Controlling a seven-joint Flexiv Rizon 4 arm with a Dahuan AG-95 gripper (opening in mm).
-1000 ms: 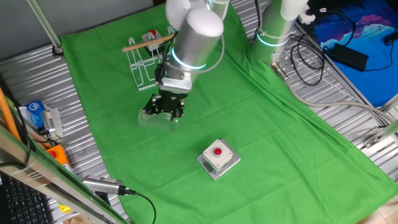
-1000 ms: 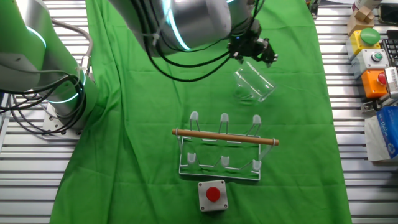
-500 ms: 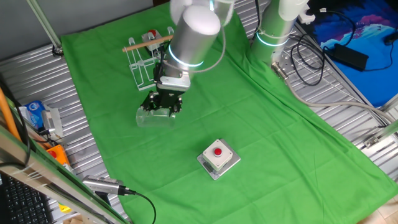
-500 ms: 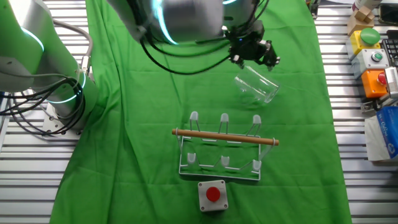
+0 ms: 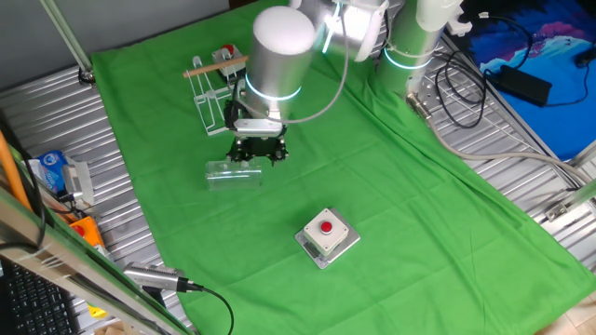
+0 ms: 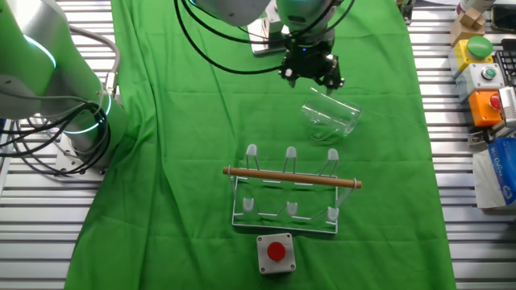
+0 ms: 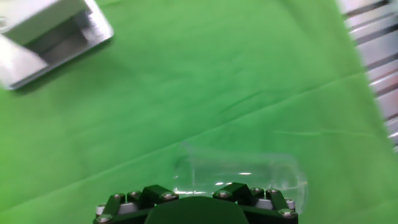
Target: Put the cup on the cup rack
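Cup (image 6: 330,119) on its side on worktop (image 6: 177,161), not in rack (image 6: 290,189). Tool (image 6: 310,74) above it, holding nothing; open. Grasp and placement remain.

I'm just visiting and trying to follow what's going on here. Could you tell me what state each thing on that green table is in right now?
cup: lying on its side on the cloth, not held.
gripper: close above the cup, not gripping it; open.
cup rack: upright, no cup on it.
grey box with red button: sitting apart, untouched.
green cloth: spread over the table.
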